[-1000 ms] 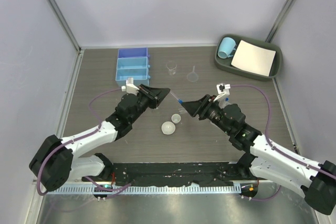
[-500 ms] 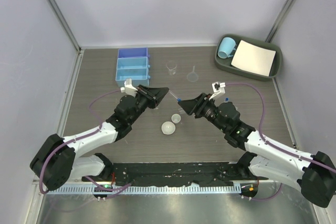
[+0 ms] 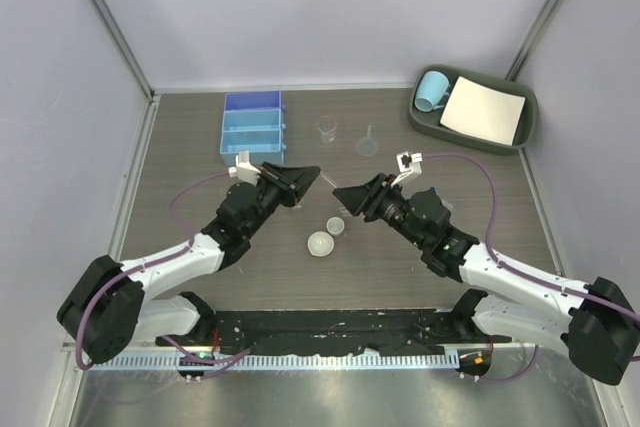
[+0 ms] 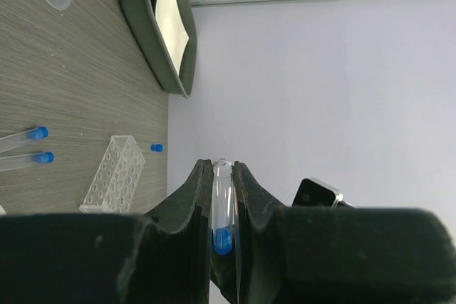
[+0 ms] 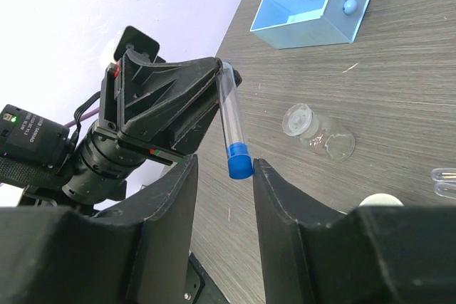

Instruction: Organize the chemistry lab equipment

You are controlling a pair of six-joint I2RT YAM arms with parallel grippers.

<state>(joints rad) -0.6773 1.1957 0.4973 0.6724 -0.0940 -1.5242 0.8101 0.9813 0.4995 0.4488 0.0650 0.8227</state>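
Note:
My left gripper (image 3: 310, 176) is shut on a blue-capped clear tube (image 3: 330, 184) and holds it above the table; in the left wrist view the tube (image 4: 222, 201) stands between the closed jaws. My right gripper (image 3: 346, 196) is open, and in the right wrist view (image 5: 224, 179) its fingers sit either side of the tube's blue cap (image 5: 240, 165), the right finger close to it. Two white round dishes (image 3: 320, 243) (image 3: 336, 225) lie below. A beaker (image 3: 326, 129) and funnel (image 3: 367, 145) stand farther back. A clear tube rack (image 4: 114, 174) and two more tubes (image 4: 27, 147) lie on the table.
A blue compartment box (image 3: 251, 125) stands at the back left. A dark green tray (image 3: 425, 123) at the back right holds the light-blue mug (image 3: 431, 90) and white paper (image 3: 484, 110). A small glass vessel stands upright under the grippers. A loose blue cap (image 4: 157, 148) lies by the rack.
My right gripper has moved left towards the left gripper, and its open jaws now straddle the tube's blue cap. The left arm has hardly moved.

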